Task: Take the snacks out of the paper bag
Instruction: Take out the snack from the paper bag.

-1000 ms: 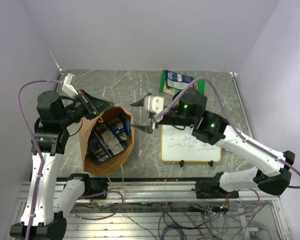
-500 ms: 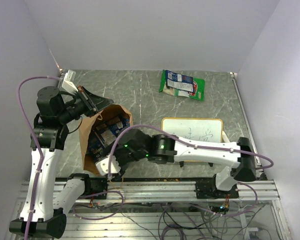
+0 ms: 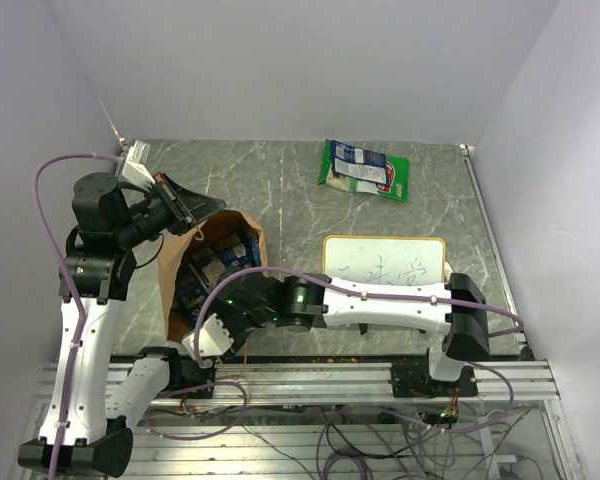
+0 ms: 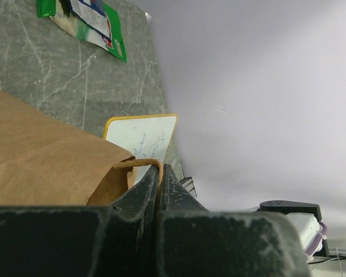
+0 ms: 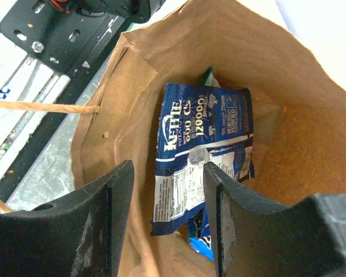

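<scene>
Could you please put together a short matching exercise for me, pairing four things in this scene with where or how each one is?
Things:
1. green snack bag
2. whiteboard
3. blue packet
4. left claw

Places or states:
A. inside the paper bag
B. shut on the paper bag's cord handle
C. lying flat near the far edge of the table
D. orange-framed, with the right arm crossing over its near edge

Pairs: 1-C, 2-D, 3-A, 4-B.
</scene>
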Available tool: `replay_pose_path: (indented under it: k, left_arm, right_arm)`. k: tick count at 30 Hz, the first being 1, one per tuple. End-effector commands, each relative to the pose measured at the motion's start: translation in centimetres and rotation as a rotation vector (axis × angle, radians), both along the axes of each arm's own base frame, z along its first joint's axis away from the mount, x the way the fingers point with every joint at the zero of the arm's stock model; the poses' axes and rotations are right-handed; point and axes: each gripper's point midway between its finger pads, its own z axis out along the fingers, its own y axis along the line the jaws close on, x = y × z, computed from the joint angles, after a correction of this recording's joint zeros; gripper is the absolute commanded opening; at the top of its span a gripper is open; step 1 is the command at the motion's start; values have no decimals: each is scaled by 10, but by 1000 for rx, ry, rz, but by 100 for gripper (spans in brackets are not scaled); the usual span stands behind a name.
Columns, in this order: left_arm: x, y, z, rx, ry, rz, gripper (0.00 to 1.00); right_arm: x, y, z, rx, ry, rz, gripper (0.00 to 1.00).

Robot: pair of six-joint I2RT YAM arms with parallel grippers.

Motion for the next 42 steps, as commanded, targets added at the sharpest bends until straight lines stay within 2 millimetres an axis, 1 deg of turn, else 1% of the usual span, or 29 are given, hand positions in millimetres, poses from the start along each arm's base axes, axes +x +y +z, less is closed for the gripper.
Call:
replay_pose_path:
  k: [1,5,10,15,19,25,31,34,37,39,40,42]
  left_arm:
    - [-7,2,20,13,-71,7,7]
    - [-6,1,19,14,-69,4,7]
    - [-4,1,19,14,-68,5,7]
    - [-2,1,18,18,-66,-1,7]
    - [-2,1,19,19,-69,-3,7]
    - [-2,2,21,31,-75,1,7]
    - [-2,2,22,32,-73,-1,7]
    - [-2,2,22,34,-72,1,7]
    - [-2,2,22,33,-69,4,7]
    - [-2,2,21,34,-67,5,7]
    - [-2,2,20,33,-64,6,7]
    - [-2,3,21,34,-64,7,7]
  right_arm:
    - [5,8,-10,-37,-43,9,50]
    - [10,14,-18,-59,-65,6,50]
    - [15,19,-31,-76,-94,20,57]
    - [27,29,-37,-64,-104,7,57]
    - [36,35,-41,-47,-115,-10,56]
    - [51,37,-52,-53,-135,-40,53]
    - [64,40,-54,-23,-150,-75,49]
    - [71,41,-53,-4,-153,-93,46]
    - [74,41,-52,-1,-155,-101,40]
    - [76,41,-51,4,-155,-108,33]
    - [76,41,-49,8,-154,-109,27]
    - [74,40,-47,12,-152,-97,19]
